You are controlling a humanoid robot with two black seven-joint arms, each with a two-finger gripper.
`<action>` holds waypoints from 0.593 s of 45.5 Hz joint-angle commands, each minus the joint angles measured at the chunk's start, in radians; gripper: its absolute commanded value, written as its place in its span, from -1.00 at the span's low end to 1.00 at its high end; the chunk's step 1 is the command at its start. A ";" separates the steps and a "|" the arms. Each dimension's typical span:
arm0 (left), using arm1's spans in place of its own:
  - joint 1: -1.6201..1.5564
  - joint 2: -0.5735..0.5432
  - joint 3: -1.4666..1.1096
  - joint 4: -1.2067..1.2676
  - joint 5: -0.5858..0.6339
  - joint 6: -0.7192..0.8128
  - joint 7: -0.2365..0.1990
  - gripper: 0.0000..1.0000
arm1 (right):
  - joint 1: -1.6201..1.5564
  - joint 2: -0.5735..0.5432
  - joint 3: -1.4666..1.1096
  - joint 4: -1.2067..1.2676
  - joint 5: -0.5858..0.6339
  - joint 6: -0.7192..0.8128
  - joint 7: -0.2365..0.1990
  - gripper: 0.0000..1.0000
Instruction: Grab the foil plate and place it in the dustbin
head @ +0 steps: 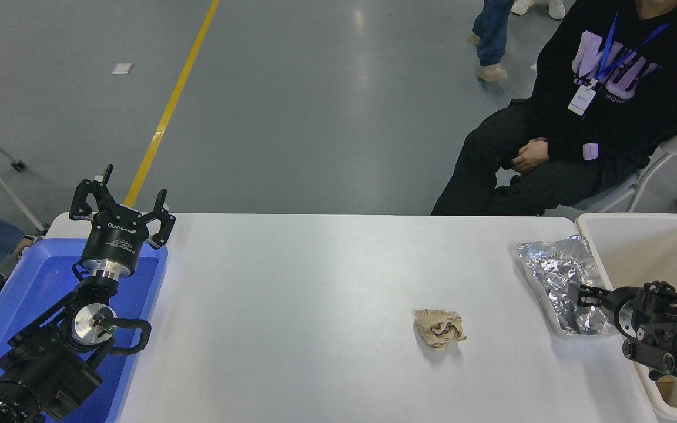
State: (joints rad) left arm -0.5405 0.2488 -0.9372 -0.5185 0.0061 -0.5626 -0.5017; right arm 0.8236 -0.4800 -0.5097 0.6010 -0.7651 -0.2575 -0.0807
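The foil plate [556, 270] is a wrinkled silver tray lying on the white table [315, 305] at its right end, right beside the dustbin. The dustbin [638, 223] is a cream-white bin standing off the table's right edge. My right gripper [582, 295] comes in from the right over the dustbin's near rim and sits over the near right part of the foil plate, covering some of it. My left gripper [121, 202] is parked open at the lower left, above a blue tray.
A crumpled brown paper wad [439, 328] lies on the table left of the foil plate. A blue plastic tray [15, 305] stands at the left edge under my left arm. A person in black [579, 129] sits beyond the table's far right corner.
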 commanded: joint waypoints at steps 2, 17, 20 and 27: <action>0.001 0.000 0.000 0.000 0.000 0.000 0.000 0.96 | -0.014 0.001 0.006 -0.009 0.010 0.000 -0.001 0.77; 0.001 0.000 0.000 0.000 0.000 0.000 0.000 0.96 | -0.029 0.001 0.014 -0.012 0.035 0.000 -0.001 0.64; 0.001 0.000 0.000 0.000 0.000 0.001 0.000 0.96 | -0.030 0.003 0.014 -0.012 0.055 0.000 -0.001 0.58; 0.001 0.000 0.000 0.000 0.000 0.000 0.000 0.96 | -0.030 0.000 0.014 -0.013 0.084 0.001 -0.001 0.30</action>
State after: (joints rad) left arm -0.5401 0.2488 -0.9372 -0.5185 0.0061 -0.5626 -0.5016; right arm 0.7966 -0.4783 -0.4974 0.5900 -0.7195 -0.2573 -0.0818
